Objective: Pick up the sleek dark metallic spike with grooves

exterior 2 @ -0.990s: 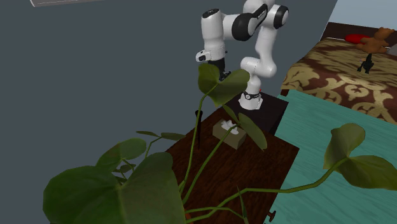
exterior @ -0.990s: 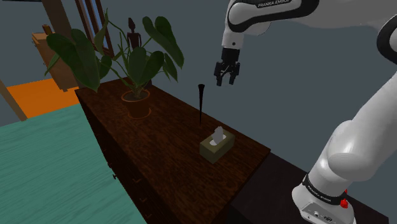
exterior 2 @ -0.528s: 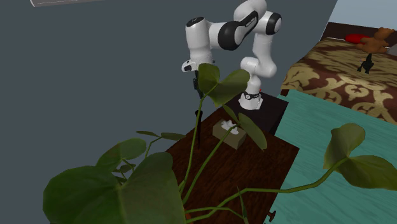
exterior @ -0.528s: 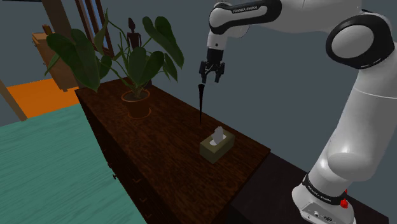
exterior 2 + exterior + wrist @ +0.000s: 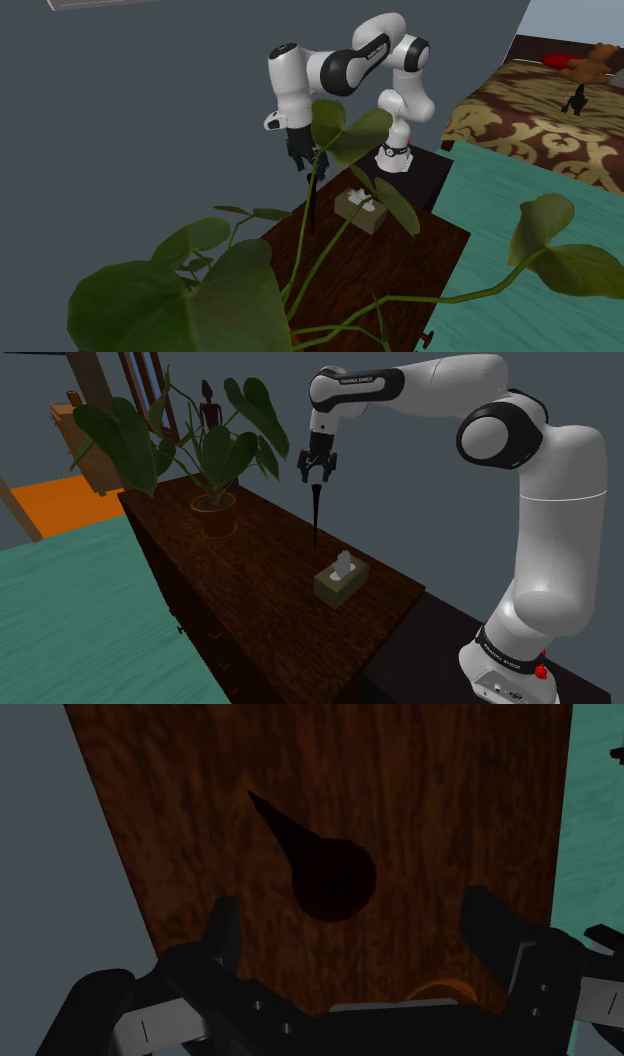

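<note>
Dark-grained wood forms the top of a long cabinet set against a grey-blue wall, with teal floor beside it. On that top the spike stands upright on its thin point with the broad round end upward. It is very dark and slim, and its grooves are too fine to make out. In the shoulder view a tissue box sits near it at about 5 o'clock, and a potted plant sits farther off at about 10 o'clock.

The gripper hangs pointing straight down at 12 o'clock of the spike, right at its upper end. In the wrist view the fingers stand wide apart with the spike's round head between them — neither finger touches it, and nothing is held.

From the second exterior view, big leaves cross in front of the gripper, the spike and the tissue box.
</note>
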`<state>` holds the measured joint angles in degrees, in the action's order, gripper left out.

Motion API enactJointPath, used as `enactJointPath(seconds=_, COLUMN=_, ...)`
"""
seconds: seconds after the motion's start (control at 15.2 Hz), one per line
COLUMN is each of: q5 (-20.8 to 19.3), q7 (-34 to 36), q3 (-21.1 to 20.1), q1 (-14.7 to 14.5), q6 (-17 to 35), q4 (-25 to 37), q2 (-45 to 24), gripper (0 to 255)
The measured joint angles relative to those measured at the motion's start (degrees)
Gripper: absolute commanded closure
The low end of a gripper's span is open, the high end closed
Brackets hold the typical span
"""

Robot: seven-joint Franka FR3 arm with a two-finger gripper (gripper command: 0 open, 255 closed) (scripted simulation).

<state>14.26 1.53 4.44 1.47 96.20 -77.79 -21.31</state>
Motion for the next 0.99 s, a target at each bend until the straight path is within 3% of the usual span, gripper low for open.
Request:
enactJointPath(seconds=0.33, q5=0.13, q7=-0.55, q3=-0.07, q1=-0.23, q6=3.44, q4=-3.41, q2=-0.05, gripper=0)
enactJointPath(seconds=0.4, q5=0.15, q7=-0.64, q3=-0.07, q1=-0.25, q6=3.85, q4=-3.89, q2=0.00, gripper=255)
enactJointPath(seconds=0.99, q5=0.16, q7=-0.71, q3=-0.07, q1=-0.28, q6=4.29, q4=-4.38, q2=0.15, gripper=255)
